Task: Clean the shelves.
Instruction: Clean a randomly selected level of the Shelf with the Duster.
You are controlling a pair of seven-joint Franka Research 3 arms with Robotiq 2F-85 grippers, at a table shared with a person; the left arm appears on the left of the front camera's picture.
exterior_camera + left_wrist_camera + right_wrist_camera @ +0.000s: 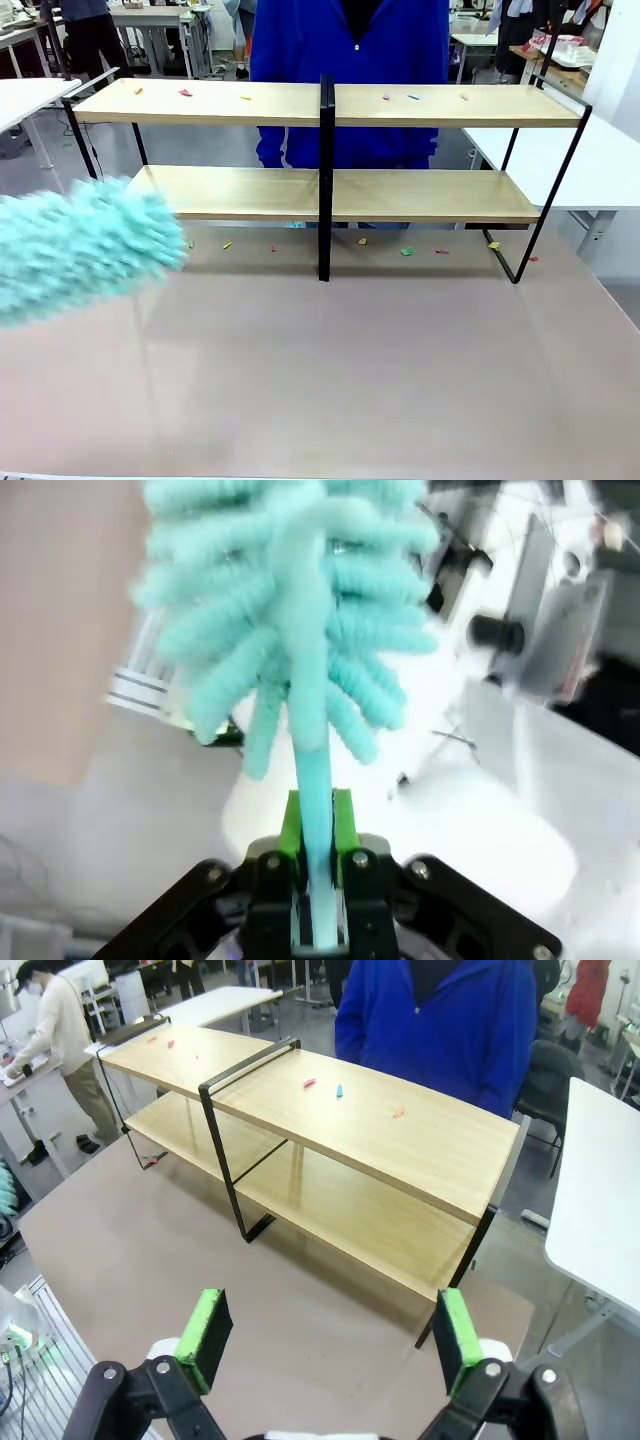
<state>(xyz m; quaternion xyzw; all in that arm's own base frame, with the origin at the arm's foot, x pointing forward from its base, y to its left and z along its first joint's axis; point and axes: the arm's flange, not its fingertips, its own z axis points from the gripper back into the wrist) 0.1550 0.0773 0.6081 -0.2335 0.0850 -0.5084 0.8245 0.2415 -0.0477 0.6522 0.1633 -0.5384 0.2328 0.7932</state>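
Shelves [400, 195] stand along the far edge of the grey-brown tabletop [330, 370]. I see the fluffy teal duster [80, 245] at its left edge, my left gripper [316, 810] pinching the handle and my right gripper [330, 1335] spread wide. Small coloured scraps [185, 93] dot the top board.

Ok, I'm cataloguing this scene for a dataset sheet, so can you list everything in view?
shelves: one, light-wood boards in a black frame, far half of the tabletop
top-board scraps: six, mixed colours, three on each side of the centre post
tabletop scraps: several, mixed colours, under and just beside the shelves
duster: one, turquoise, at the left by the lower board's end
tabletop: one, grey-brown, under the shelves
white tables: two, white, left and right of the shelves
person: one, blue top, behind the shelves
left gripper: black, green pads, shut on the duster's handle
right gripper: black, green pads, open, above the tabletop
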